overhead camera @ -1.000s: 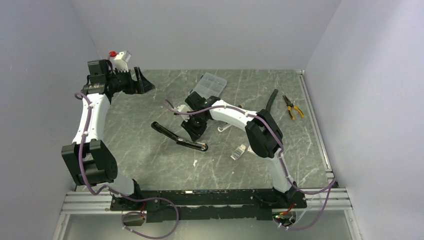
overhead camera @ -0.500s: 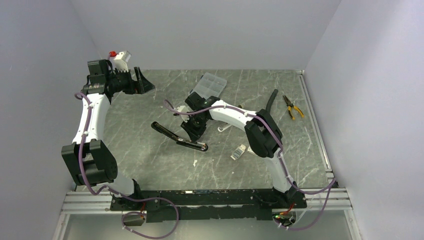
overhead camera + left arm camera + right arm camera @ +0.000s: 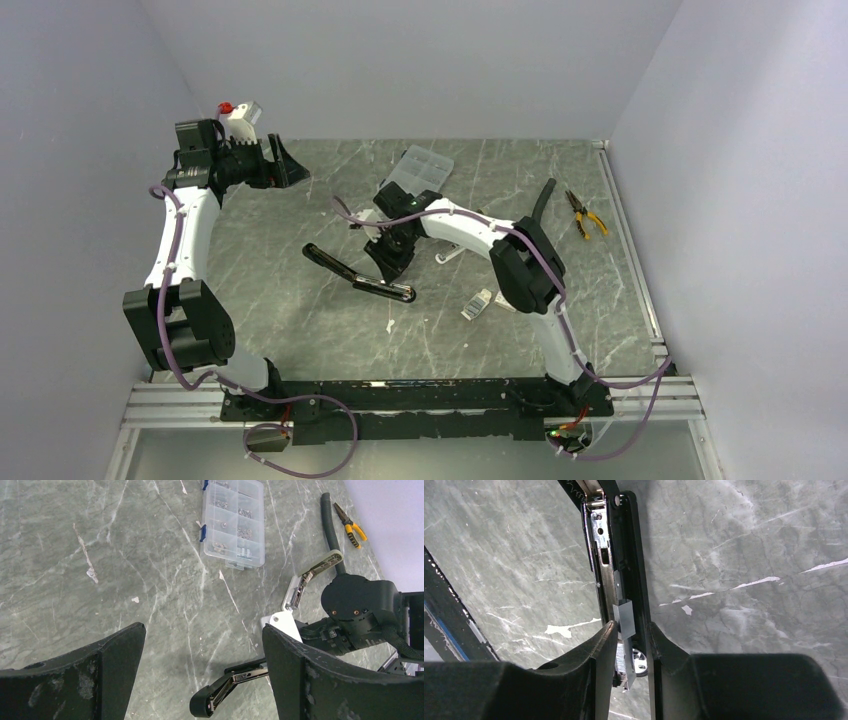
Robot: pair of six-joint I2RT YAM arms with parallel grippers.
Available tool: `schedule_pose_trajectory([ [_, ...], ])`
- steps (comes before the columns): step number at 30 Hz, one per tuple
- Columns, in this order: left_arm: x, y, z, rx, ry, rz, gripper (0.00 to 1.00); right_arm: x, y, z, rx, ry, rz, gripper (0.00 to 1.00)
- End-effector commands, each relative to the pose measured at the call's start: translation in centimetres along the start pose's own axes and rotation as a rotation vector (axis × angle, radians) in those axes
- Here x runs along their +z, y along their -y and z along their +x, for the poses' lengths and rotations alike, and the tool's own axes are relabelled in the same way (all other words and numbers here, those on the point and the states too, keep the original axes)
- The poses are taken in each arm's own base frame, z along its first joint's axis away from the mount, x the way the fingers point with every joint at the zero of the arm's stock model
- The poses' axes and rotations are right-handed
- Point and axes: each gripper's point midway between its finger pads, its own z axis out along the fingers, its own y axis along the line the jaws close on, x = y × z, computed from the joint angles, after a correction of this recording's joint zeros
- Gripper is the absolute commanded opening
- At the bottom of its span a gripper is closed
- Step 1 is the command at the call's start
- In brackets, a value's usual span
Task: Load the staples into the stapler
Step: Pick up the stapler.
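The black stapler [image 3: 360, 277] lies opened flat at the table's middle; it also shows in the left wrist view [image 3: 235, 685]. In the right wrist view its metal channel [image 3: 609, 550] runs away from the jaws. My right gripper [image 3: 388, 262] [image 3: 630, 627] is over the channel's near end, part open around a silvery strip of staples [image 3: 626, 621] whose far end rests on the channel. The white staple box [image 3: 479, 303] lies to the right of the stapler. My left gripper [image 3: 290, 165] [image 3: 202, 627] is open and empty, held high at the back left.
A clear compartment case [image 3: 422, 168] [image 3: 233, 520] sits at the back. A black tube [image 3: 543, 200] and yellow-handled pliers [image 3: 586, 214] lie at the right. A silvery hinged piece [image 3: 310, 575] lies by the right arm's wrist. Walls close in on both sides.
My right gripper has closed very slightly over the stapler. The left arm has not moved.
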Motion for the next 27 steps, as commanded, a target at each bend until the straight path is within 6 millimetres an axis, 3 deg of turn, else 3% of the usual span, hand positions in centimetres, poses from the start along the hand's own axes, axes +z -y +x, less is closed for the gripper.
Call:
schedule_pose_trajectory([
  [1,-0.31,0.6,-0.51,0.0,0.013,0.024,0.92,-0.26,-0.25,-0.98,-0.003,0.027,-0.029,0.32],
  [14,-0.33,0.56,-0.49,0.002,0.012,0.021,0.92,0.04,-0.55,-0.79,0.007,0.022,-0.058,0.31],
  [27,-0.39,0.69,-0.51,0.0,0.013,0.025,0.92,-0.4,-0.43,-1.26,0.0,0.032,-0.047,0.16],
])
